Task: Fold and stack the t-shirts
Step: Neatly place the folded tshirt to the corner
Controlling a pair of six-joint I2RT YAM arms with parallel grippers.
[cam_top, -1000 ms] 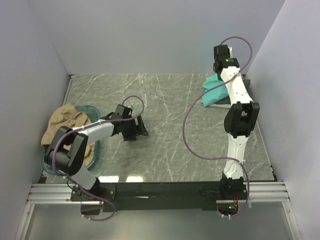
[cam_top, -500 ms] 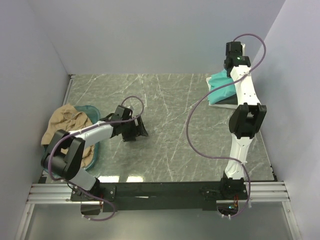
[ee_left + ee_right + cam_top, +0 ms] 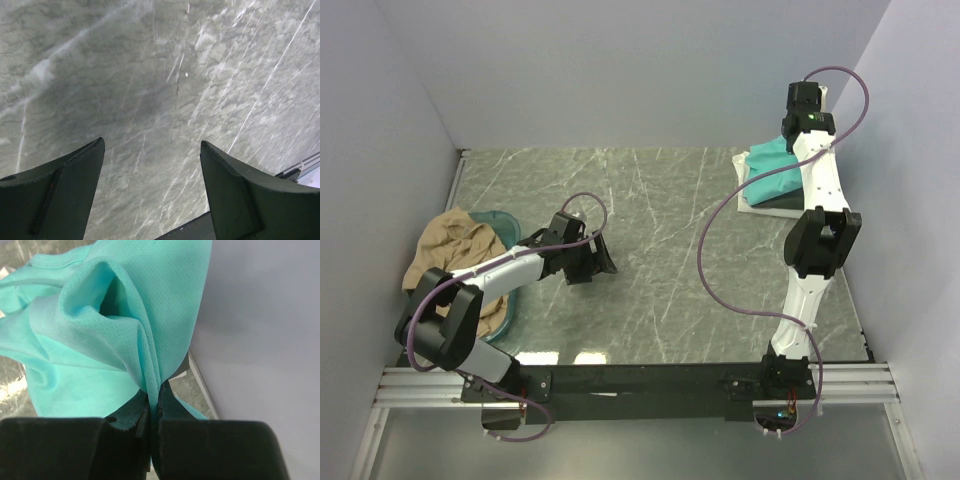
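Note:
My right gripper [image 3: 807, 128] is at the back right corner, shut on a pinched fold of the teal-green t-shirt [image 3: 775, 170]. In the right wrist view the cloth [image 3: 115, 315] rises bunched from between the closed fingers [image 3: 127, 412] of that gripper [image 3: 154, 392]. The shirt drapes over a white t-shirt [image 3: 744, 196] and a dark grey one [image 3: 786, 208] lying flat beneath it. A tan t-shirt [image 3: 450, 245] is crumpled in the basket at the left. My left gripper [image 3: 602, 262] hovers low over the table, open, with only bare table between its fingers [image 3: 152, 142].
A teal translucent basket [image 3: 502, 217] stands at the left edge under the tan shirt. The grey marbled table [image 3: 660, 240] is walled on three sides; the right wall [image 3: 260, 315] is close beside my right gripper.
My right arm has swung to the back right with the teal shirt, dragging it up and over the white and dark grey shirts. The left arm has stayed put.

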